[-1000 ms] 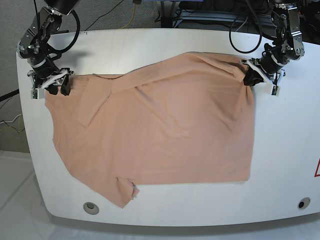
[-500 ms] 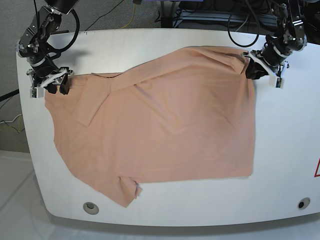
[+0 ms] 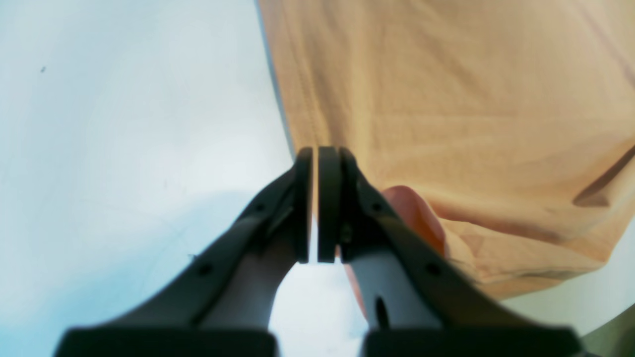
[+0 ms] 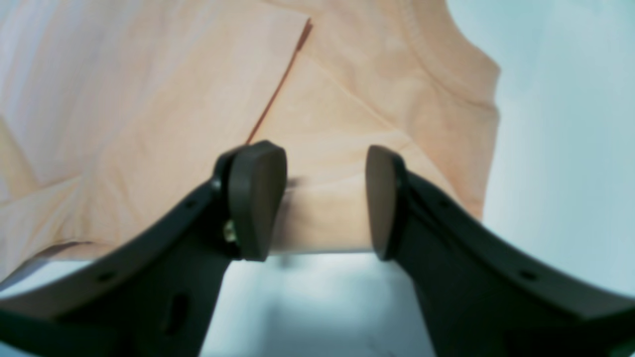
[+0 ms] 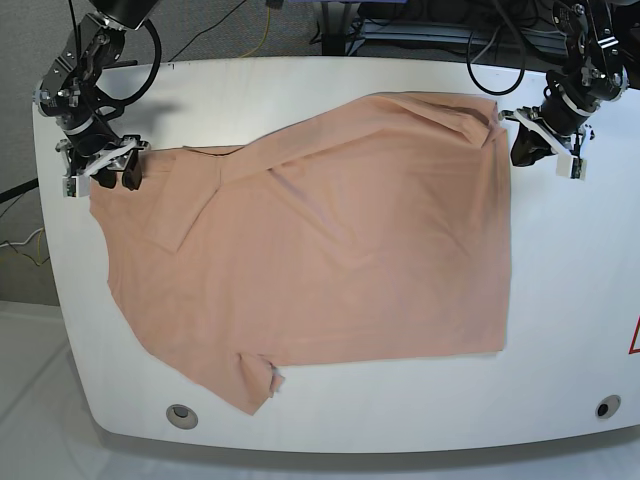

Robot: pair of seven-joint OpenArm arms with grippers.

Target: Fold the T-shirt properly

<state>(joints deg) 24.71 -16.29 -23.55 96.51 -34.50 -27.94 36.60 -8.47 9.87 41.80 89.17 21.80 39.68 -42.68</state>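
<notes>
White and rounded, the surface point(image 5: 560, 300) carries a plain peach short-sleeved cloth T-shirt point(image 5: 330, 260), spread almost flat across its middle, one sleeve near the front edge. The left pincer point(image 5: 540, 150) sits just off the shirt's far corner, pressed together with nothing in it. The right pincer point(image 4: 325, 203) stands half open over the shirt's edge at the other far corner, holding nothing yet. The cloth looks thin, light and floppy, so it should be pinched at corners or hems.

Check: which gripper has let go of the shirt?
The left gripper: shut beside the T-shirt, clear of its edge. The right gripper, open, hovers above the fabric.
</notes>
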